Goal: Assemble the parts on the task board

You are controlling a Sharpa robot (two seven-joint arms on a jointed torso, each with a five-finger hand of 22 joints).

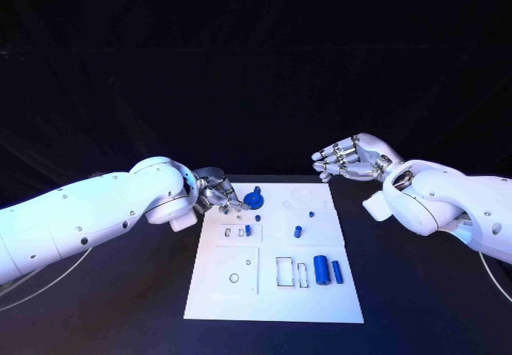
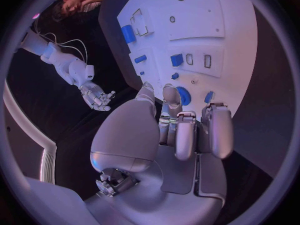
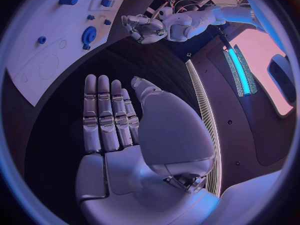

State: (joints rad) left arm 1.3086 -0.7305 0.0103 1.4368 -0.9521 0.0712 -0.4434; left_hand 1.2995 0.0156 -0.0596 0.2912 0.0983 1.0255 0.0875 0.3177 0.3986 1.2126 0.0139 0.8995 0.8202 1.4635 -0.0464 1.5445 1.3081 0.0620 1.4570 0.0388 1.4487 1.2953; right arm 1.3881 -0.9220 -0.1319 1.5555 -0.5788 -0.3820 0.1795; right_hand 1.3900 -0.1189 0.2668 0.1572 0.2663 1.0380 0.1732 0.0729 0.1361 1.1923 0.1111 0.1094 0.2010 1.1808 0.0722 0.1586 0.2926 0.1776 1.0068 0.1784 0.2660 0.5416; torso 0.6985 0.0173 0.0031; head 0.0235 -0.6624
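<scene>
The white task board (image 1: pixel 275 296) lies mid-table with several blue parts on it. A round blue part (image 1: pixel 254 198) sits at its far end, also seen as the round part (image 2: pixel 184 96) just past my left hand's fingertips. My left hand (image 1: pixel 219 195) hovers at the board's far left corner, fingers bent toward the board and holding nothing; the right wrist view shows this left hand (image 3: pixel 144 27) a gap away from the round part (image 3: pixel 89 35). A small blue piece (image 2: pixel 209 97) lies by its fingertips. My right hand (image 1: pixel 348 163) hangs above the table beyond the board's far right corner, fingers apart and empty.
Near the board's front right lie a thick blue cylinder (image 1: pixel 320 270) and a slimmer blue bar (image 1: pixel 337 271) beside a rectangular slot (image 1: pixel 285 271). A short cylinder (image 1: pixel 299 231) and a small peg (image 1: pixel 248 230) stand mid-board. Black table surrounds the board.
</scene>
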